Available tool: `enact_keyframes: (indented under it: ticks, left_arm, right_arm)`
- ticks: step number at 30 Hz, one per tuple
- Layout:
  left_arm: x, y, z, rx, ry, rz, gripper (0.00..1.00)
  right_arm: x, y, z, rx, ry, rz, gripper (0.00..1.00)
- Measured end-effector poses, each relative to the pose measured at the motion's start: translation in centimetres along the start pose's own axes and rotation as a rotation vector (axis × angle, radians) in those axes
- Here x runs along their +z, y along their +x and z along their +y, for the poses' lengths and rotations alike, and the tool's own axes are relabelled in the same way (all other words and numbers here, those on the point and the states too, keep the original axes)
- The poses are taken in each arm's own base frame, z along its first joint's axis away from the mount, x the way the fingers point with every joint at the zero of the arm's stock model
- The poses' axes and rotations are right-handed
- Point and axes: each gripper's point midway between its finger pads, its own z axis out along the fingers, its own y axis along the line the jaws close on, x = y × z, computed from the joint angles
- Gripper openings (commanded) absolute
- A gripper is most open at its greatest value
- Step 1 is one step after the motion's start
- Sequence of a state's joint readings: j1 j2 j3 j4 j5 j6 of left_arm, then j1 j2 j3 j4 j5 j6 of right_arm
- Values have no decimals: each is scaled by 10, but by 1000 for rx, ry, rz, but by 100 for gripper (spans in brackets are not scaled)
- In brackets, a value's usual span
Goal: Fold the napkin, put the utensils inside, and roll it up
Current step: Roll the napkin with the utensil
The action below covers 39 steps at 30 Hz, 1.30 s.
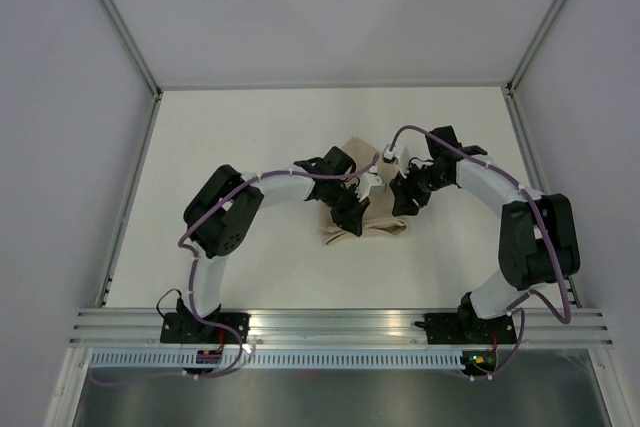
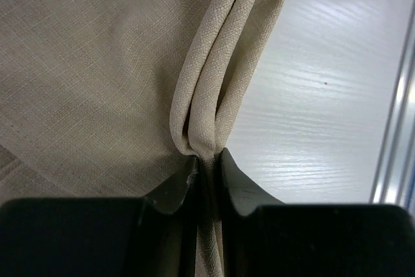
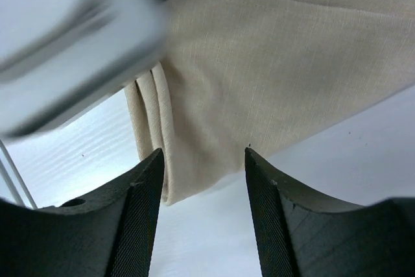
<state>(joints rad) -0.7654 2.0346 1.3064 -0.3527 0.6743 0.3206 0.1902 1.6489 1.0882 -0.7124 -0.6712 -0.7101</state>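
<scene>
The beige napkin (image 1: pixel 372 223) lies folded and bunched at the middle of the white table, mostly under both arms. My left gripper (image 1: pixel 352 217) is shut on a doubled edge of the napkin (image 2: pixel 214 89); the cloth runs down between its fingers (image 2: pixel 178 189). My right gripper (image 1: pixel 406 199) is open and empty, just above a corner of the napkin (image 3: pixel 259 76), with bare table between its fingers (image 3: pixel 139 192). No utensils are in view.
The white table (image 1: pixel 240 137) is walled by grey panels at the back and sides. A metal rail (image 1: pixel 340 325) runs along the near edge by the arm bases. A blurred grey-white block (image 3: pixel 71 37), part of the other arm, fills the right wrist view's upper left.
</scene>
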Motion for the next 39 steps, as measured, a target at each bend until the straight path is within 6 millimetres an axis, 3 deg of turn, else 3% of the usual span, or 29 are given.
enact_keyframes:
  ticks: [8, 16, 22, 32, 39]
  left_arm:
    - [3, 0, -3, -188, 199, 12, 2]
    - [5, 3, -9, -309, 321, 40, 2]
    - [6, 4, -12, -373, 379, 56, 2]
    - [7, 7, -17, -428, 423, 81, 2]
    - [7, 7, -18, -446, 437, 88, 2]
  right_arm:
    - [-7, 7, 12, -189, 132, -61, 56]
    - [25, 11, 67, -525, 163, -59, 56]
    - [48, 17, 86, -688, 185, -39, 55]
    - [73, 13, 85, -793, 244, -16, 55]
    - [83, 10, 75, -806, 282, -5, 45]
